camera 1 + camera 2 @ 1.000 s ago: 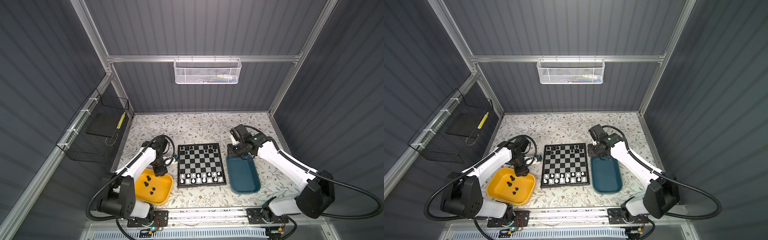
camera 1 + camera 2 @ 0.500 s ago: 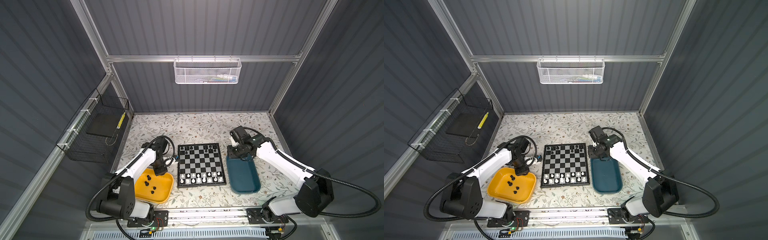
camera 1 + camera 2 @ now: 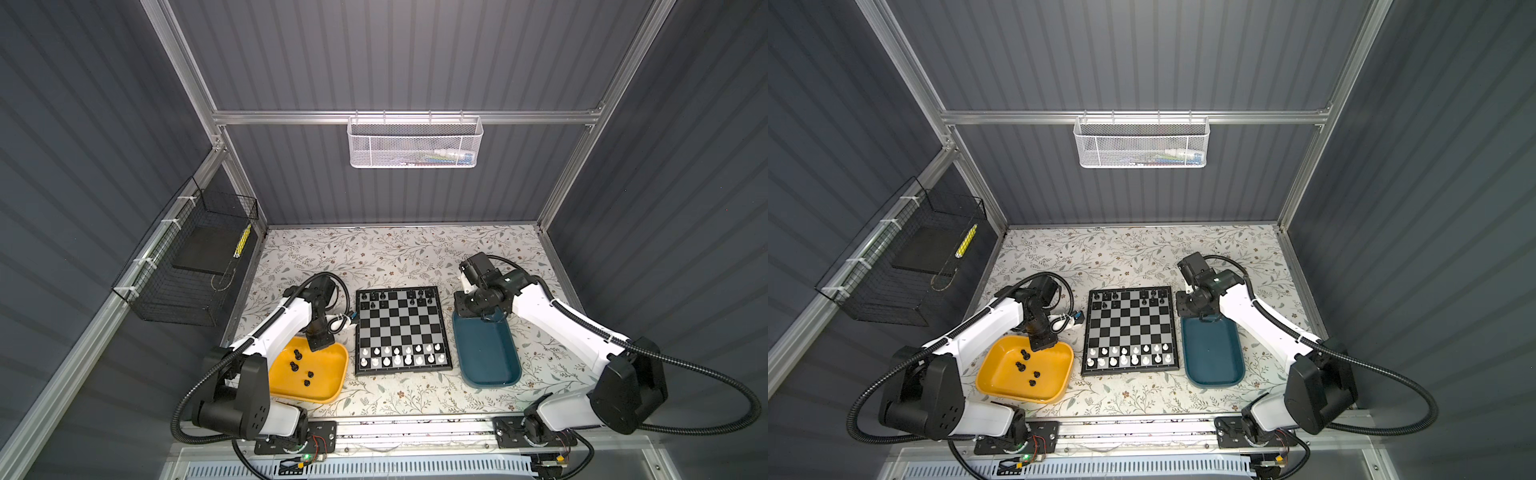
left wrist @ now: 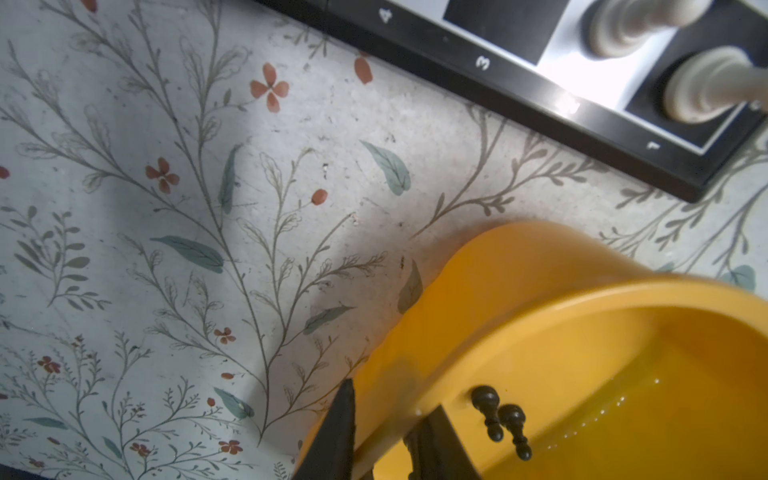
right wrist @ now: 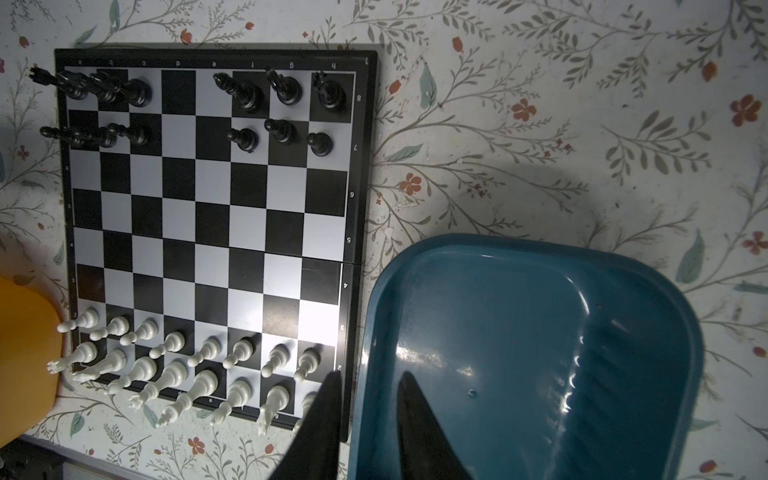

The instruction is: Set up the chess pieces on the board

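The board [image 3: 401, 330] [image 3: 1129, 328] lies mid-table. White chess pieces [image 3: 399, 357] [image 5: 174, 365] fill its two near rows. Black chess pieces [image 3: 374, 297] [image 5: 245, 95] stand on the far rows, whose middle squares are bare. Several black pieces [image 3: 297, 355] [image 3: 1025, 355] lie in the yellow tray [image 3: 328, 374]. My left gripper [image 3: 320, 343] [image 4: 392, 397] hangs over that tray's far rim, its jaws narrowly apart. A dark shape sits against one finger [image 4: 436, 440], and black pawns [image 4: 486, 407] lie just beyond. My right gripper [image 3: 490, 318] [image 5: 369, 376] hovers over the teal tray's far end, slightly open and empty.
The teal tray [image 3: 486, 357] [image 5: 519, 332] right of the board holds no pieces. A white-and-blue cable plug [image 3: 345, 320] on my left gripper hangs near the board's left edge. A black wire basket [image 3: 187, 266] hangs on the left wall and a white mesh basket [image 3: 415, 141] on the back wall.
My left gripper's jaws have narrowed over the yellow tray's far rim, with the arm almost still. The right gripper has drifted slightly downward.
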Controlling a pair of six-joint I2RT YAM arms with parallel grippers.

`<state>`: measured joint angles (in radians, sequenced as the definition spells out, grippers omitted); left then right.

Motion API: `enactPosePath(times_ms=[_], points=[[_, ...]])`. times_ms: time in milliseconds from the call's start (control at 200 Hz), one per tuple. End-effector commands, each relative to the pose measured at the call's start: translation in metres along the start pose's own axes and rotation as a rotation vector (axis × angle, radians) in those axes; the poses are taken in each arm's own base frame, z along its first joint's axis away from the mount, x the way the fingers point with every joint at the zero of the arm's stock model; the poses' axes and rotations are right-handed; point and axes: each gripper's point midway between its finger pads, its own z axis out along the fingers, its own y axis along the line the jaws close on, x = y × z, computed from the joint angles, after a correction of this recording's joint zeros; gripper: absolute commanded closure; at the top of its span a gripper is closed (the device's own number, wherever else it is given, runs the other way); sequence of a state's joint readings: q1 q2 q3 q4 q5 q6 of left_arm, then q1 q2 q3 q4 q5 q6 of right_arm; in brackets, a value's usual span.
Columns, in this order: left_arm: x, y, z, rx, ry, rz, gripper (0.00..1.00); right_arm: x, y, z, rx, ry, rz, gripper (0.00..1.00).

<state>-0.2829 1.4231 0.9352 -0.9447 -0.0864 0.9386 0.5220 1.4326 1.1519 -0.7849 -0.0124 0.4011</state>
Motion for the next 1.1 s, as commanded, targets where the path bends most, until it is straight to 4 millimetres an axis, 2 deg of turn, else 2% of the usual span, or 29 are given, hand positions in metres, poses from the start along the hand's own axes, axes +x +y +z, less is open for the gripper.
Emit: enactPosePath(times_ms=[0, 265, 425, 755, 1096], points=[[0.002, -0.005, 0.001, 0.013, 0.008, 0.003, 0.79, 0.003, -0.004, 0.004, 0.010, 0.015, -0.004, 0.73], [0.004, 0.000, 0.002, -0.008, 0.025, -0.006, 0.83, 0.003, -0.004, 0.004, 0.006, 0.010, -0.002, 0.73], [0.006, 0.003, 0.001, -0.029, 0.036, -0.012, 0.88, 0.004, -0.005, 0.005, 0.005, 0.011, -0.002, 0.73], [0.011, 0.008, 0.001, -0.065, 0.058, -0.017, 0.92, 0.006, -0.003, 0.008, -0.008, 0.014, 0.002, 0.73], [0.023, 0.014, 0.001, -0.107, 0.086, -0.018, 0.97, 0.007, -0.002, 0.009, -0.019, 0.013, 0.005, 0.73]])
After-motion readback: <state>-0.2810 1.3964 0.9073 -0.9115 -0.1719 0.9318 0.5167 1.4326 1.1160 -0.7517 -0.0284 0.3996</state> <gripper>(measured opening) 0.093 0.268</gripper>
